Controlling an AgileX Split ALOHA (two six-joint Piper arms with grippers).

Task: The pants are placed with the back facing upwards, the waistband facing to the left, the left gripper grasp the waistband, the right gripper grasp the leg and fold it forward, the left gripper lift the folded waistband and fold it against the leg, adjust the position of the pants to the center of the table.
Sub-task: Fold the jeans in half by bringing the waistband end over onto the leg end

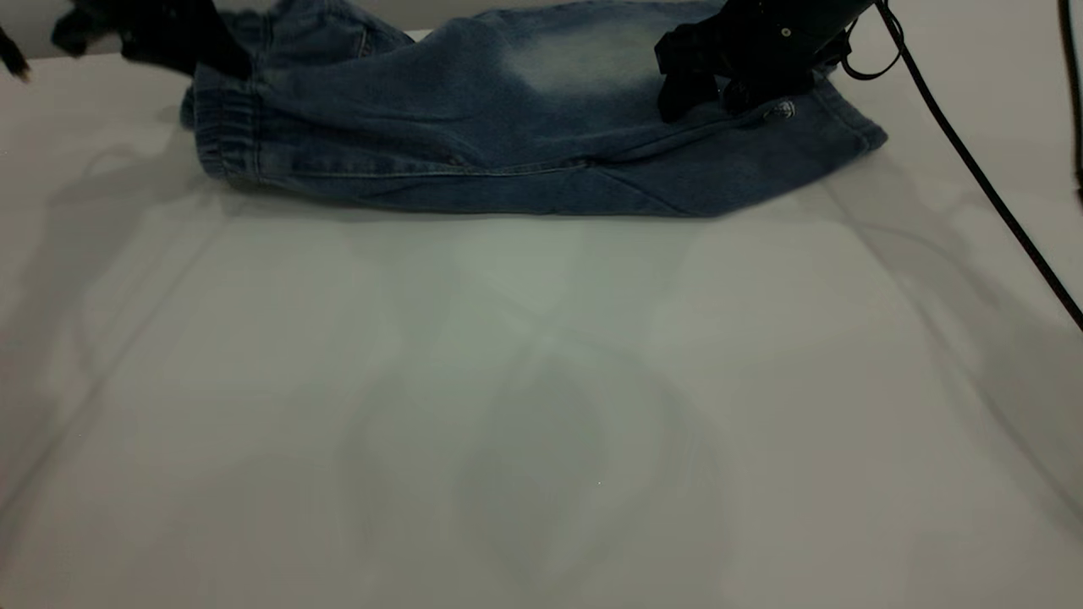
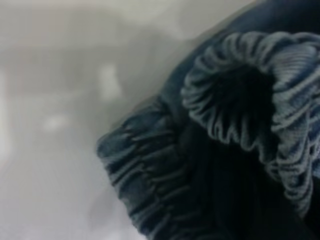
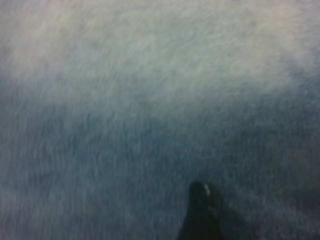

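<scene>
R gripper (image 1: pixel 706 93) is down on the leg (image 1: pixel 575 59) near the hem end; can't tell if its fingers are apart or together. In the R wrist view one dark fingertip (image 3: pixel 199 200) presses the darker blue denim. L gripper (image 1: pixel 211 55) sits at the waistband (image 1: pixel 224 135), finger state also unclear. L wrist view shows the ruched band (image 2: pixel 150 175) bunched up. Pants (image 1: pixel 508 144) lie folded lengthwise at the far edge of the table (image 1: pixel 541 406), waistband to the left.

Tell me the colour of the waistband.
The waistband is dark blue ruched denim; the left wrist view shows it best.
</scene>
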